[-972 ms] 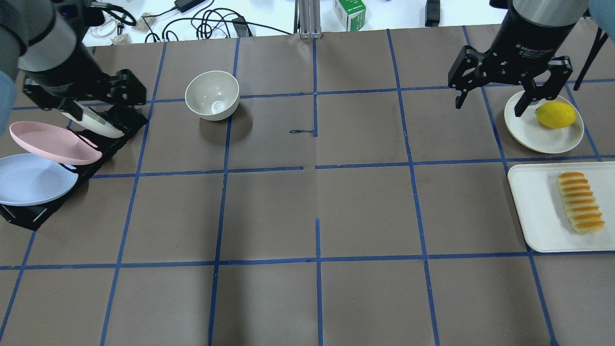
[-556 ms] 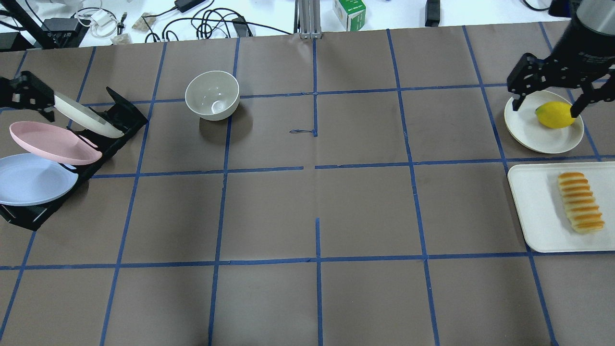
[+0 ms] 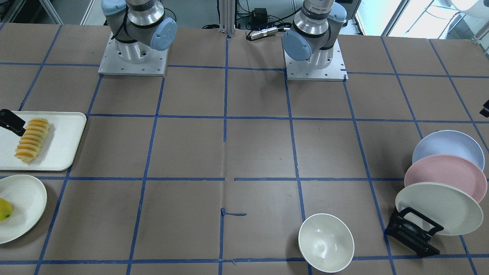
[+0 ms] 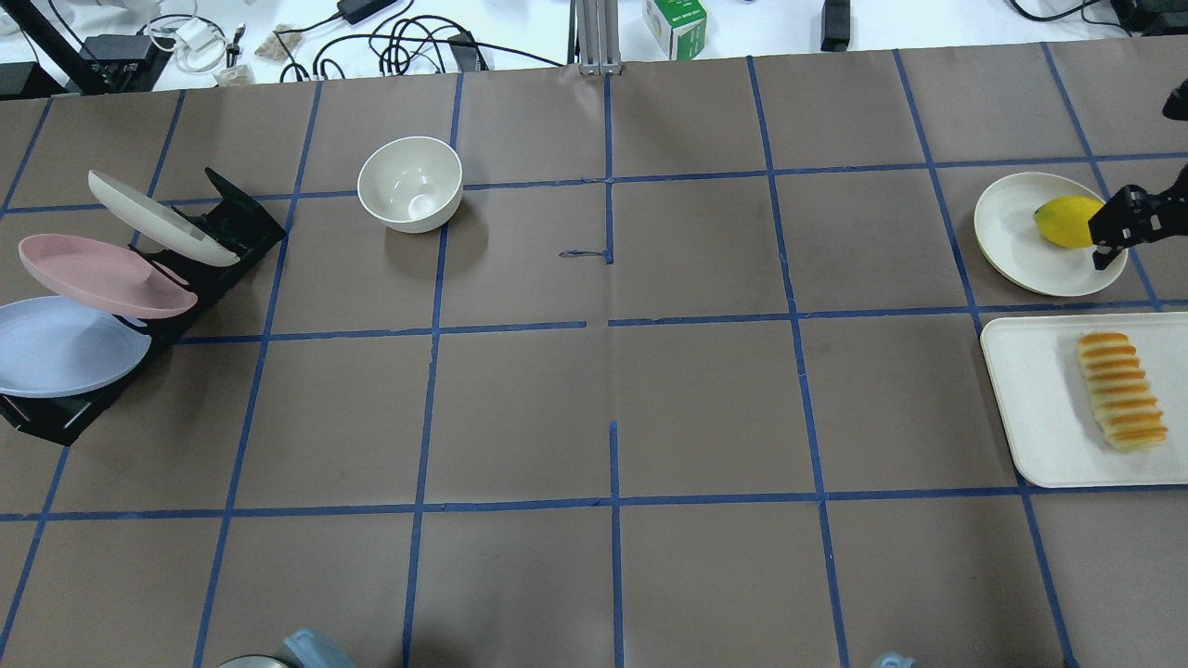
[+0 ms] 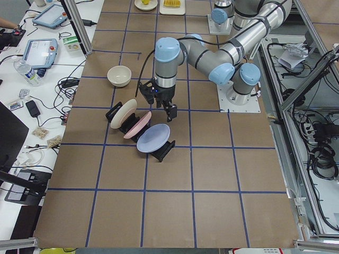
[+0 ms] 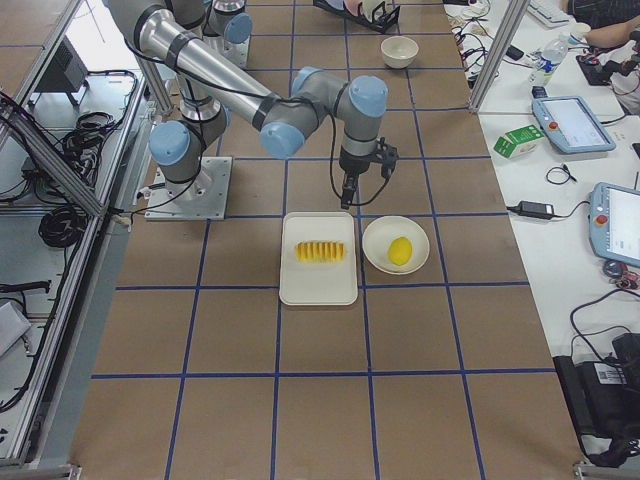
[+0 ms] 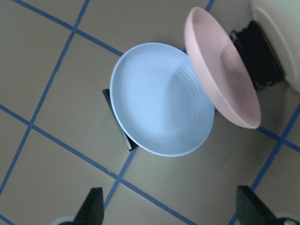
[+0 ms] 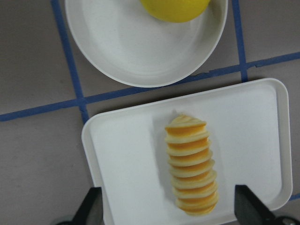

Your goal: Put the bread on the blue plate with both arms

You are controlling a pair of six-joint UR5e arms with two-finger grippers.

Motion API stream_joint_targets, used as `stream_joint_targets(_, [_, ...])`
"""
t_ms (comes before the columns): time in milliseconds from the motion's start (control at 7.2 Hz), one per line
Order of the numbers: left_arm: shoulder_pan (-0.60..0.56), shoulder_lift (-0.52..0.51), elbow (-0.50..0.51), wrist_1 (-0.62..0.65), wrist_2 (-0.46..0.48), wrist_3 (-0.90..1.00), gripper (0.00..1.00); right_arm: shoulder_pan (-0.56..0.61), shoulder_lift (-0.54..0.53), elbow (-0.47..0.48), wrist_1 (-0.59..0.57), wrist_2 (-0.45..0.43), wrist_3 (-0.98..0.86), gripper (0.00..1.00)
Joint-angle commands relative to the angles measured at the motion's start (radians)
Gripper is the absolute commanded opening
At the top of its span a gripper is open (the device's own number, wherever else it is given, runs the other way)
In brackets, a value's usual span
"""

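Observation:
The bread lies on a white tray at the right side; it also shows in the right wrist view. The blue plate leans in a black rack at the far left, as the frontmost plate, and fills the left wrist view. My left gripper is open and empty, hovering above the blue plate. My right gripper is open and empty, hovering over the tray's edge near the bread, at the overhead view's right edge.
A pink plate and a cream plate lean in the same rack behind the blue one. A white bowl stands at the back left of centre. A lemon sits on a cream plate beside the tray.
Both arms have swung outward. The left gripper left the overhead view past the rack. The right gripper moved right, from left of the lemon plate to the view's edge.

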Motion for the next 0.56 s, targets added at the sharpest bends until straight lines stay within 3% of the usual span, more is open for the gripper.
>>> stream_joint_targets(0, [0.037,-0.126,0.001,0.097,0.005,-0.036,1.00,-0.081,0.106,0.016,-0.073,-0.006,-0.111,1.00])
stream_joint_targets(278, [0.037,-0.202,-0.017,0.118,0.013,-0.092,0.89,-0.081,0.146,0.057,-0.076,-0.014,-0.099,1.00])
stream_joint_targets(417, [0.037,-0.225,-0.020,0.118,0.011,-0.103,0.77,-0.082,0.148,0.092,-0.078,-0.015,-0.101,1.00])
